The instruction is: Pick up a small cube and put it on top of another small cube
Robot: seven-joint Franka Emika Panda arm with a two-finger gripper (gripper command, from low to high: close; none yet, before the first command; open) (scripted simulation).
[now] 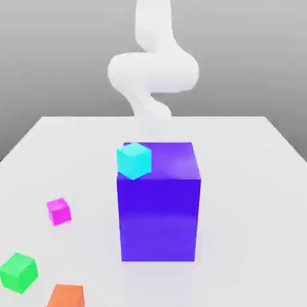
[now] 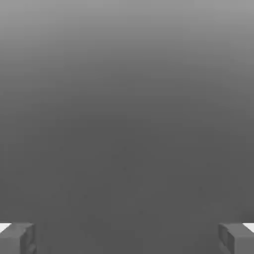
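Note:
The small magenta-pink cube rests on the white table toward the exterior view's left. The small green cube sits nearer the front left corner, apart from the magenta one. My white arm curls up behind the big blue-purple block, far from both cubes. In the hand view my gripper is open. Its two grey fingertips stand wide apart with nothing between them, against plain grey background.
The tall blue-purple block stands in the middle of the table, between the arm and the small cubes. A cyan cube shows at its upper left corner. An orange cube lies at the front edge, right of the green cube.

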